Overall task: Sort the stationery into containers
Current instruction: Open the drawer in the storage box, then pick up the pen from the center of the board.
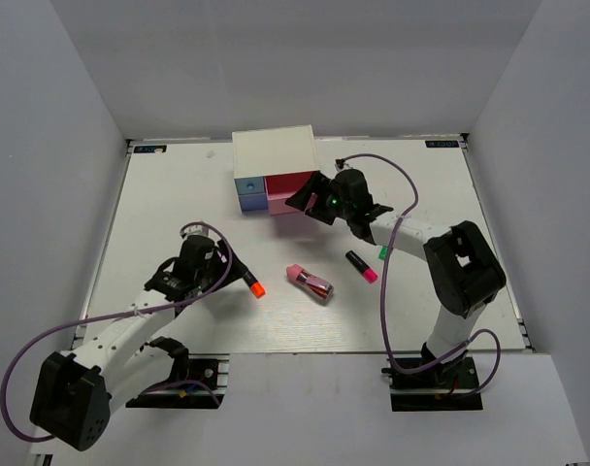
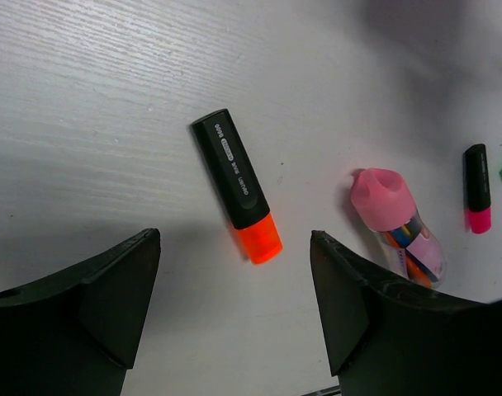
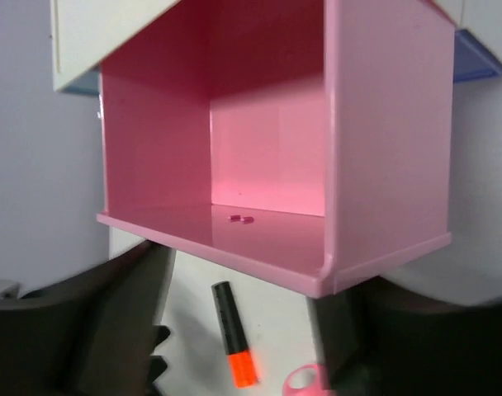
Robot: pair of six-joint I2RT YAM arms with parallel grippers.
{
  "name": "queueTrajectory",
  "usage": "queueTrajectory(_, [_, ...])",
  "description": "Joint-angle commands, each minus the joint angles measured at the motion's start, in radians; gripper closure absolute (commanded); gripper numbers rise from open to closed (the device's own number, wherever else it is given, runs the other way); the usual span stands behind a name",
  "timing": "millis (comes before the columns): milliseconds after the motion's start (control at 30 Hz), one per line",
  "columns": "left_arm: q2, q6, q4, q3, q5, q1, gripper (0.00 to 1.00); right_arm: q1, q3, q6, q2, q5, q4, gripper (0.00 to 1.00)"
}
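The desk (image 1: 179, 194) carries everything. The white cabinet (image 1: 274, 150) sits toward 12 o'clock, w/ its pink drawer (image 1: 287, 192) pulled out and open to me. It looks like light, stiff plastic that slides easily, so no hard shoves.

My right end effector (image 1: 319, 197) hangs at the drawer's front, fingers spread, nothing pinched. My left end effector (image 2: 234, 272) is spread wide over the orange marker, also empty.

The pink-capped tube (image 2: 395, 219) lies mid-desk. It's round, prob. rolls, and the cap may pull off, so I'd take it across the body.

The orange marker (image 2: 234, 181) lies at the tube's 9 o'clock, the magenta marker (image 2: 477, 188) at its 3, and the green marker (image 1: 382, 252) just beyond. All look light, rigid and slick. I'd grip each mid-barrel, across the long axis.

A tiny speck (image 3: 241, 219) sits on the drawer floor, too small to ID.
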Motion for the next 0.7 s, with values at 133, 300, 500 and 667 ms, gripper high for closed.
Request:
queueTrajectory(133, [0.1,-0.063,-0.037,0.058,-0.002,-0.001,0.17,0.01,0.002,-0.059,-0.036,-0.043,0.054,0.1])
queueTrajectory(300, [0.18,-0.129,-0.066,0.114,-0.013,-0.02,0.17,0.001,-0.07,-0.1,-0.088,-0.08,0.037,0.1])
queueTrajectory(500, [0.334,-0.161,-0.138,0.217,-0.051,-0.05,0.2,-0.003,-0.162,-0.321,-0.205,-0.124,0.015,0.1])
queueTrajectory(667, [0.499,-0.172,-0.242,0.34,-0.099,-0.084,0.24,-0.006,-0.173,-0.685,-0.331,-0.077,-0.074,0.1])
